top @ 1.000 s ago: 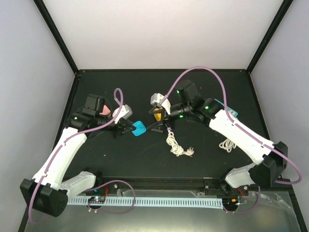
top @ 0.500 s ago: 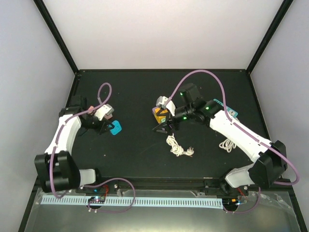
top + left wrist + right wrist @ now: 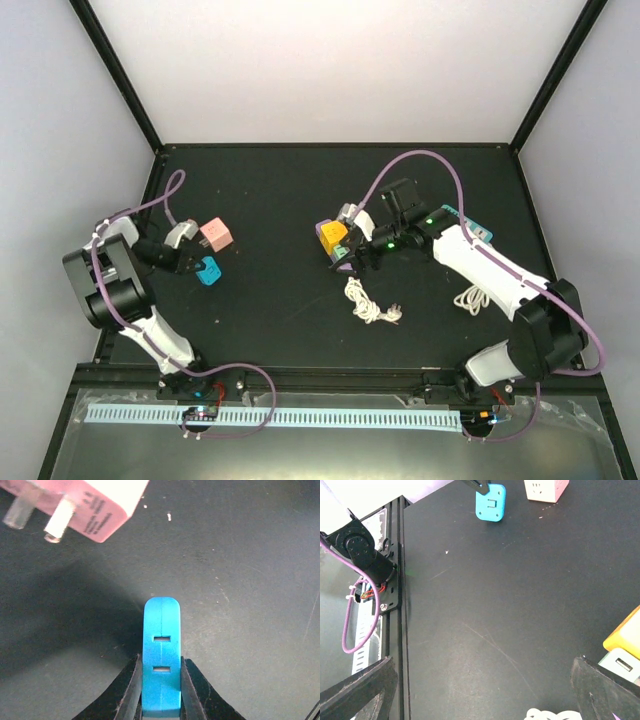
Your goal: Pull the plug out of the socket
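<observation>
While the left gripper is clamping the blue socket, the pink plug is lying free just beside it on the table, prongs exposed; the right gripper is gaping wide near a yellow block.

A matte black desk carries a yellow plastic block near its middle, with a grey-white plastic piece touching the block's near side. Just nearer lies a tangled white cord. A second white cord is coiled further right. A pale perforated strip runs along the front edge.
</observation>
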